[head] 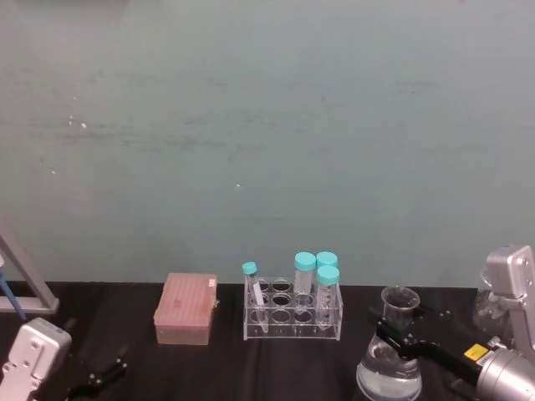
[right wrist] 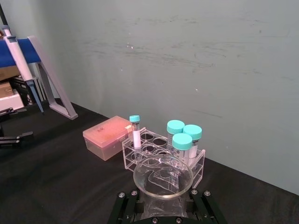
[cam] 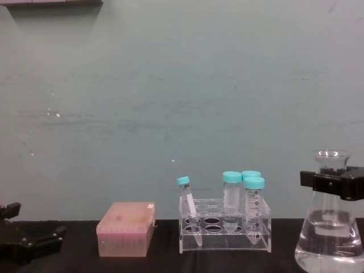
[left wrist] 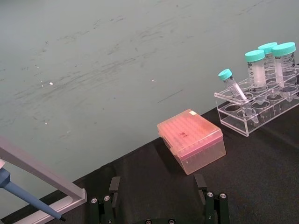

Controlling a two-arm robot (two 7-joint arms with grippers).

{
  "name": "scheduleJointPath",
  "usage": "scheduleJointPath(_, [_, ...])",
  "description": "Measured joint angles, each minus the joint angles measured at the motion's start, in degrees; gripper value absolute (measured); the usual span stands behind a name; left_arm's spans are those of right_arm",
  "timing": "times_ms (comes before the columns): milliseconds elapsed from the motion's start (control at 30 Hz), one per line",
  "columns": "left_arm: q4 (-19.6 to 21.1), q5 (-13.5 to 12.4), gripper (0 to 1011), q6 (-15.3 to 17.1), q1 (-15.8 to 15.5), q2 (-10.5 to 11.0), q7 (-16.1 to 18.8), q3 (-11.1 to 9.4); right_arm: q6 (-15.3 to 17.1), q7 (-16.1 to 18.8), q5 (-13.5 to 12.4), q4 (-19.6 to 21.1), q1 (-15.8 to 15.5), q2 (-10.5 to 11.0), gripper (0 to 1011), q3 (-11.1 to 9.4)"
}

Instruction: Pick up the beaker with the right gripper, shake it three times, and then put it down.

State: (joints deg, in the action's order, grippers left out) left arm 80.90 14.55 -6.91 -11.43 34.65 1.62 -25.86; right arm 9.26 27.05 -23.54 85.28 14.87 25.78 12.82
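Starting at 7 o'clock in the head view, the left gripper (head: 107, 373) sits low over the black table (head: 226, 368), its thin fingers (left wrist: 108, 199) spread wide with nothing between them. Toward its 2 o'clock stands a pink tip box (head: 185, 310), and just beside that, at its 3 o'clock, a clear tube rack (head: 292, 322) holds four teal-capped tubes (head: 328, 288), the leftmost one tilted. At the rack's 4 o'clock is the beaker (head: 390, 368), upright, with clear liquid (cam: 329, 242) in its wide base. The right gripper (head: 398, 336) has its blocky jaws clamped on the beaker's narrow neck, just under the flared rim. Whether the base touches the table cannot be told.
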Motion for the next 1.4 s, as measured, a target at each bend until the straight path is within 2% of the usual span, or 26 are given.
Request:
scheduleJointPath(1200, [0.0,0.0,1000,0.0,0.0,0.0,0.0,0.0,-0.1,0.2,0.1,0.0,0.0,0.0,452,-0.1])
scheduleJointPath(1333, [0.0,0.0,1000,0.0,0.0,0.0,0.0,0.0,0.7,1.1,-2.4,0.0,0.0,-0.1,452,-0.3])
scheduleJointPath(1367, [0.0,0.0,1000,0.0,0.0,0.0,0.0,0.0,1.3,1.5,-3.5,-0.1,0.0,-0.3,452,-0.6])
scheduleJointPath(1400, [0.0,0.0,1000,0.0,0.0,0.0,0.0,0.0,2.8,2.1,-6.1,-0.1,-0.2,-0.8,452,-1.3])
